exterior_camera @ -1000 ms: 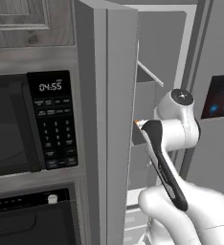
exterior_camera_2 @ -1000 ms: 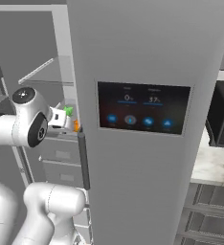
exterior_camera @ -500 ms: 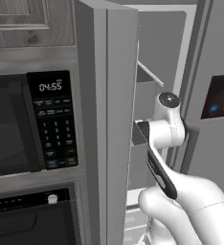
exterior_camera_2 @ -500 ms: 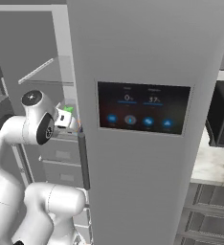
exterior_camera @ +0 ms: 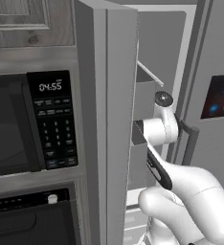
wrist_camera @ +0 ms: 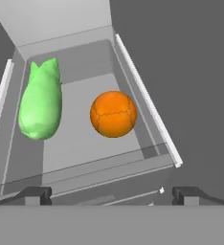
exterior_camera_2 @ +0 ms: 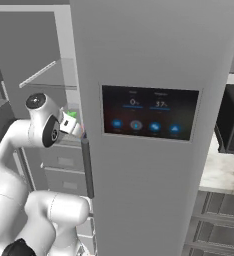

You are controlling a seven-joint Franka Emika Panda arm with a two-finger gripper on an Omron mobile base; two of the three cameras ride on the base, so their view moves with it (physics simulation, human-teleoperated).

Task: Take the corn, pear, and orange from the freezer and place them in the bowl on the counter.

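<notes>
Orange: centre frame, lying in freezer bin; round, no long axis.
Green husked item: left of orange, apart; long axis toward frame top.
Gripper: fingertips wide apart, empty.

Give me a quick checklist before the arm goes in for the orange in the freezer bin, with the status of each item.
1. Freezer door open: ok, the arm reaches inside.
2. Orange in sight: ok, it lies in the bin, centred in the hand view.
3. Room around the orange: ok, the green item lies beside it, apart.
4. Gripper empty and open: ok, tips spread wide with nothing between them.
5. Fingers over the orange: not ok, the gripper is short of the bin's near wall.
6. Bowl ready on the counter: cannot tell.
</notes>
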